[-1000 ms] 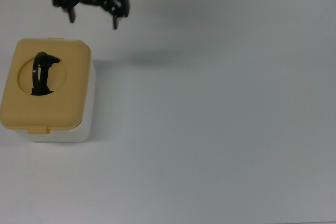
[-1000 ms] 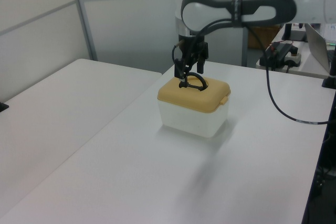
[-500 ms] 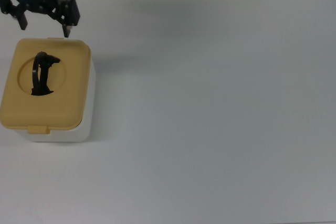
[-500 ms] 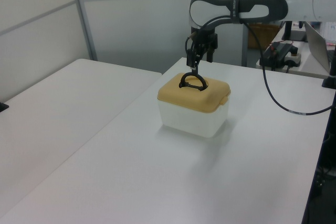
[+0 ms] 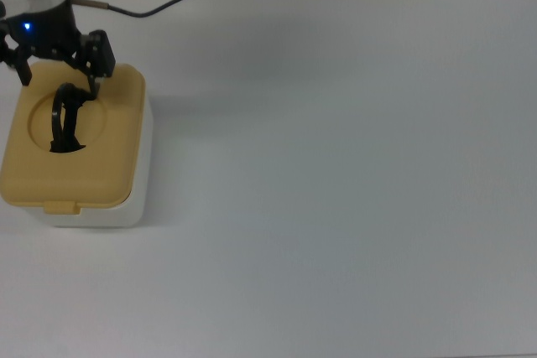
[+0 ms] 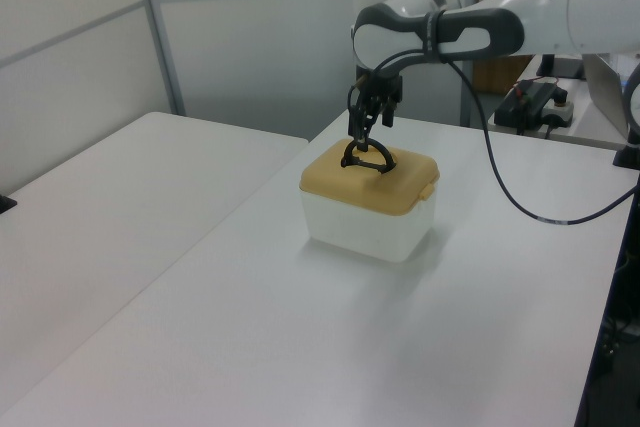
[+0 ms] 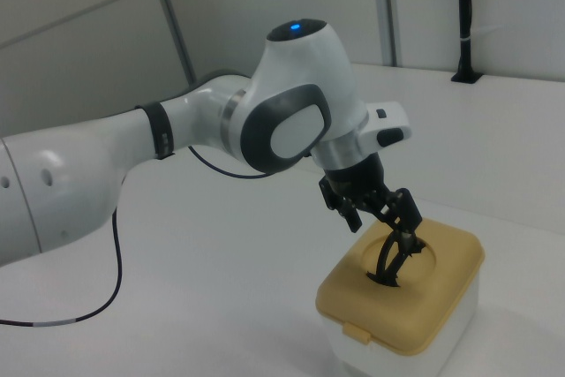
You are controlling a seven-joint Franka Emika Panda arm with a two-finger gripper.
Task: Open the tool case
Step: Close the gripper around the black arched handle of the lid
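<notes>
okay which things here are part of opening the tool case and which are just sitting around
Part of the job:
- tool case, lid shut
- its black handle, standing up in the lid's round recess
- claw, open, above the handle

Just around:
- white table
- black cable trailing from the arm

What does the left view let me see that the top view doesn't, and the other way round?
The left view, unlike the top view, shows the box's white plastic tub from the side, the long white robot arm reaching in, the wall panels and a second white table.

Only the top view looks straight down on the tan-yellow lid, its circular recess and the small latch tab on its lower edge.

Both show the black two-finger gripper open over the lid, just above the raised black folding handle.
</notes>
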